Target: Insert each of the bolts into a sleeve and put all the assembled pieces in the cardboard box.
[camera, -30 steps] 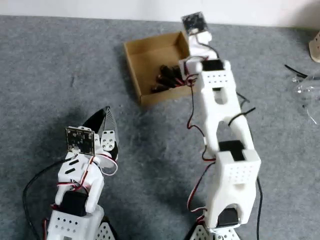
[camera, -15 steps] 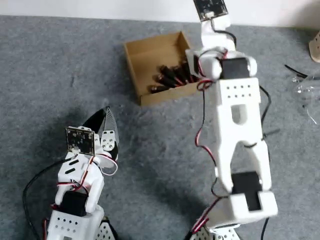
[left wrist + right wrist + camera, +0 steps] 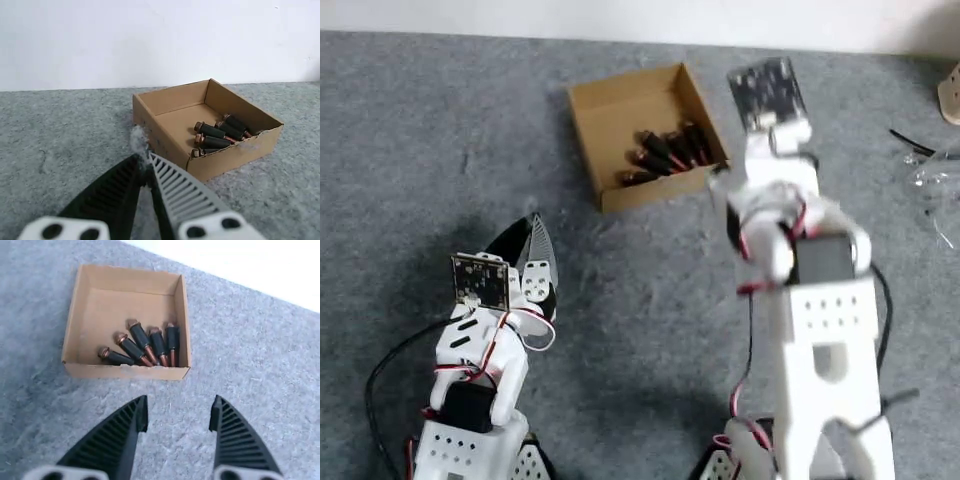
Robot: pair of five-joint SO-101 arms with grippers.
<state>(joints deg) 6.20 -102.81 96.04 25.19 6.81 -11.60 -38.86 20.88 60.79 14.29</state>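
copper-headed bolts (image 3: 145,346) in black sleeves lie in cardboard box (image 3: 95,285).

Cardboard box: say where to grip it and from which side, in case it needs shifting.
Grip the cardboard box by a thin upright wall, coming from above with one of the jaws inside and one outside. The best choice is probably the wall at the bare end, away from the assembled pieces. They lie bunched toward the opposite corner, so nothing gets pinched.

White plastic arms (image 3: 830,330) with black motors (image 3: 823,262), red and black cables (image 3: 750,300), and ribbed dark end effector fingers (image 3: 115,435)
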